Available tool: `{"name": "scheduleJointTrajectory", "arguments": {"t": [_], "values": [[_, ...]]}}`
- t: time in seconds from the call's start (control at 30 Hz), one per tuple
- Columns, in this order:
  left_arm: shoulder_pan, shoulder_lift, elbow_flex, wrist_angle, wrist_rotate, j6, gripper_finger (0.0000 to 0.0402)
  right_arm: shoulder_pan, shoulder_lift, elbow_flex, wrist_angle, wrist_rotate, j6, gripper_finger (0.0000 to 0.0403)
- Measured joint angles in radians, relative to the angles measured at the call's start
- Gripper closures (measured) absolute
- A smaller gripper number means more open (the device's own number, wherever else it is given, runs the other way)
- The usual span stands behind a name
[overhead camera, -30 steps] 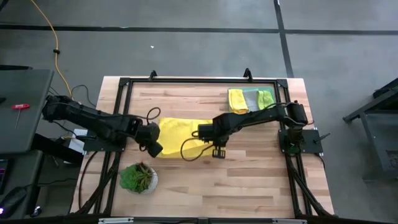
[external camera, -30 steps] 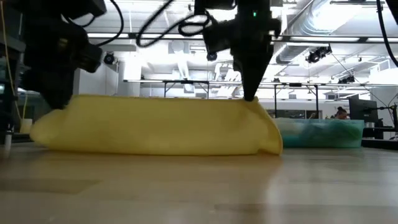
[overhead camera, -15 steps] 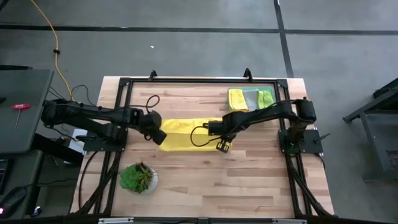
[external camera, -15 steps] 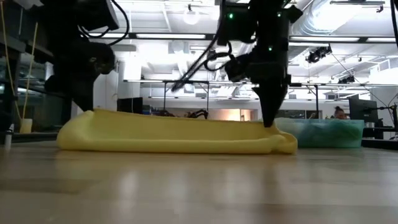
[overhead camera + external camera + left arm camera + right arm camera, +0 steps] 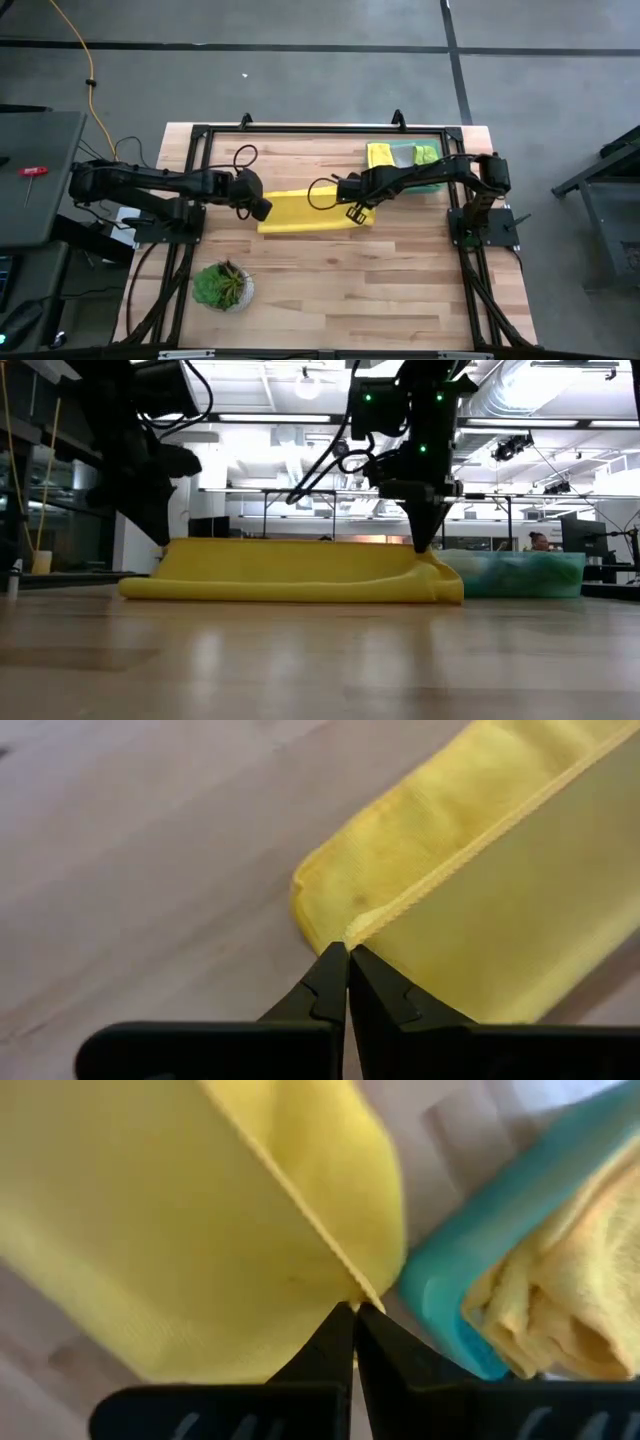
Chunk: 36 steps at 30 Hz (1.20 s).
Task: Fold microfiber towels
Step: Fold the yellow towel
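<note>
Both grippers, left (image 5: pixel 347 956) and right (image 5: pixel 356 1312), have fingers clenched on the bright yellow microfiber towel's (image 5: pixel 305 211) corners; lay its edges square on the bench before letting go.

Bare table (image 5: pixel 400 290) lies open lower right; potted plant (image 5: pixel 222 286) blocks lower left, tray (image 5: pixel 402 160) crowds upper right.

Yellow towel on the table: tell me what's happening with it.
Both arms are folding the yellow towel. The left pincer is shut on one corner and the right pincer is shut on the opposite end, next to the tray of folded towels. The cloth lies doubled over as a long strip on the table. A potted plant stands nearer the front.
</note>
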Motion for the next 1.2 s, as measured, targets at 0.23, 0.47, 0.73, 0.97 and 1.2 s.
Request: {"name": "scheduleJointTrajectory", "arguments": {"t": [0.23,0.47,0.73,0.97,1.2], "values": [[-0.022,0.062,0.0,0.017,-0.008,-0.025,0.0401,-0.019,0.0,0.0,0.061,0.009,-0.041,0.0403],[-0.045,0.083,0.0,0.005,-0.016,-0.069,0.0401,-0.017,0.0,0.0,0.062,0.013,-0.071,0.0402],[-0.042,0.075,0.0,-0.041,-0.058,-0.078,0.0401,-0.018,0.0,0.0,0.087,0.041,-0.072,0.0331],[-0.042,0.075,0.0,-0.072,-0.089,-0.078,0.0401,-0.019,0.0,0.0,0.087,0.092,-0.072,0.0244],[-0.042,0.074,0.0,-0.108,-0.113,-0.005,0.0401,-0.019,0.0,0.0,0.065,0.092,-0.114,0.02]]}}
